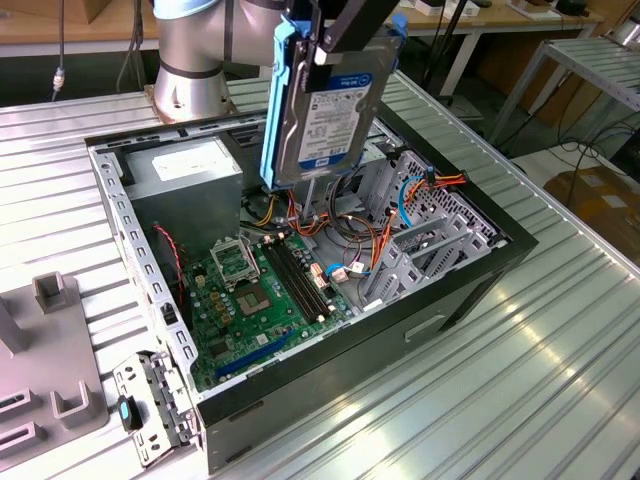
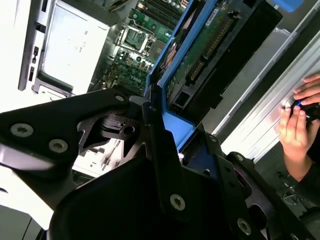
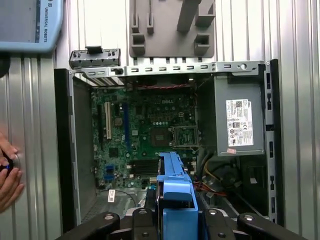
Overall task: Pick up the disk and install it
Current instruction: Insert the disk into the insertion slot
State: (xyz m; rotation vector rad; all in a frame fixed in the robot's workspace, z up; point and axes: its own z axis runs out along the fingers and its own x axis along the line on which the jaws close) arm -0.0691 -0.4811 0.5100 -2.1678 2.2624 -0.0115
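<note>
Exterior view: the gripper [image 1: 322, 52] hangs high over the open case [image 1: 400, 330], clamped on the disk [image 1: 325, 110]. One black finger lies slantwise across the labelled face near its upper edge. The arm [image 1: 190, 50] rises from the table just behind the case's far rim and reaches forward over it. The disk hangs on end below the gripper, nearly upright and tipped a little, with its blue rail running down the long edge toward the exterior view's left. Its lower edge appears clear of everything, with open air between it and the cables [image 1: 350, 240] straight below. In the second wrist view the disk's circuit-board side [image 2: 210, 45] shows inside the blue frame. In the first wrist view it is seen end-on [image 3: 175, 185] between the black gripper links. Farther below lies the motherboard [image 1: 250, 300] on the case floor, with the power supply [image 1: 185, 170] against one wall and the drive cage [image 1: 430, 230] against the opposite one. The case has no cover, so the way down is open, hemmed only by its metal walls and the cage's upright plates. Outside the walls lies the ribbed table [image 1: 500, 400], bare for a broad stretch. A grey fixture [image 3: 172, 27] sits on it just past one rim. A person's hand [image 2: 295, 125] rests on the table beyond another wall, well apart from the gripper.
</note>
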